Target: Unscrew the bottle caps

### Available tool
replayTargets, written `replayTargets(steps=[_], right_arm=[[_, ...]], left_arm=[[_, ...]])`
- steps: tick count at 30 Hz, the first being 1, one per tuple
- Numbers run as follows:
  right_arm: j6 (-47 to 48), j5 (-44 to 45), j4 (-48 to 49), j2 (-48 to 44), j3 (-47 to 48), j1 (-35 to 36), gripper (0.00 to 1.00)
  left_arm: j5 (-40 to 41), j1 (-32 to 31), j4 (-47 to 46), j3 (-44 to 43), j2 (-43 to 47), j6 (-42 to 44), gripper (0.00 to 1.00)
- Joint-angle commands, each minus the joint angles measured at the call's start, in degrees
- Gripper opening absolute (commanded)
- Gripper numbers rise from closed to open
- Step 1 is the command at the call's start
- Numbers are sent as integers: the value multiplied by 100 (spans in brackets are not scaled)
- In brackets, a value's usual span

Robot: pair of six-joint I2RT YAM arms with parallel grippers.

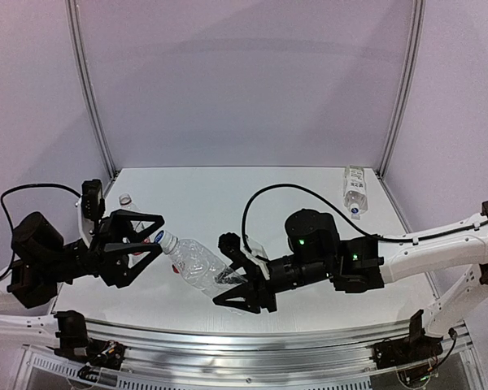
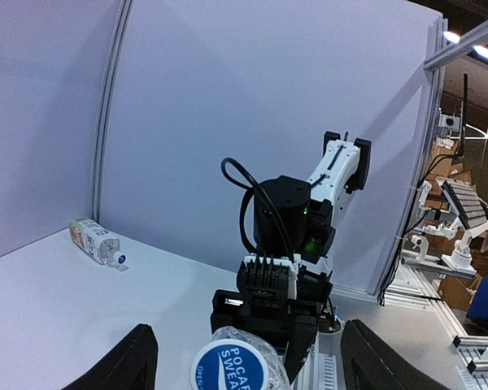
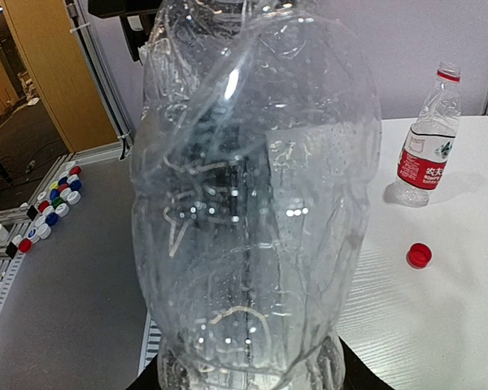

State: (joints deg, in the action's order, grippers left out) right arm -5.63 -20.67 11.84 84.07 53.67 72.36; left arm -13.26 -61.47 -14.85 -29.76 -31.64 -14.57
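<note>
A clear ribbed bottle (image 1: 197,262) hangs on its side above the table between the arms. My right gripper (image 1: 229,275) is shut on its base end; in the right wrist view the bottle (image 3: 252,203) fills the frame above the gripper (image 3: 248,382). Its white-and-blue cap (image 1: 166,239) sits between the fingers of my left gripper (image 1: 156,237). In the left wrist view the cap (image 2: 234,367) has gaps to both fingers (image 2: 137,357), so this gripper (image 2: 252,366) is open. A small red-labelled bottle (image 3: 427,150) stands uncapped, with a red cap (image 3: 419,255) lying near it.
A white-and-green-labelled bottle (image 1: 354,189) lies at the back right with its cap (image 2: 119,258) on. Several loose caps (image 3: 53,203) lie beyond the table's edge. Metal frame posts (image 1: 398,89) stand at the back corners. A rail (image 1: 252,341) runs along the near edge.
</note>
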Motion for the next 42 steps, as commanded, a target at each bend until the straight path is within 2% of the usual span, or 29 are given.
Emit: replayTargets(steps=[1, 8, 16, 22, 25, 29, 35, 38, 41, 42], right_arm=[[17, -131, -126, 63, 147, 44, 33], [27, -123, -137, 7, 127, 44, 33], [35, -122, -145, -8, 124, 48, 32], [-13, 173, -155, -122, 98, 45, 31], [-107, 913, -163, -198, 69, 50, 31], [-247, 1920, -189, -287, 10, 58, 29], [-282, 2440, -314, -403, -41, 92, 29], [-270, 2621, -439, -549, -70, 107, 29], [-379, 2740, -533, -705, -101, 111, 29], [-415, 2744, -562, -759, -109, 106, 28]], left_arm=[[-219, 17, 105, -189, -155, 57, 75], [-172, 18, 79, -214, -314, 42, 64], [-75, 15, -34, -218, -419, -59, 29], [298, 16, -198, -256, -602, -495, 16], [1019, 20, -44, -380, -738, -982, 23], [1888, 17, 92, -548, -1013, -1472, 25], [2624, 21, 284, -1033, -1695, -2005, 28], [2679, 22, 362, -1266, -1924, -2063, 44], [2375, 25, 76, -1309, -2012, -1624, 80], [2280, 22, 26, -1331, -1993, -1467, 89]])
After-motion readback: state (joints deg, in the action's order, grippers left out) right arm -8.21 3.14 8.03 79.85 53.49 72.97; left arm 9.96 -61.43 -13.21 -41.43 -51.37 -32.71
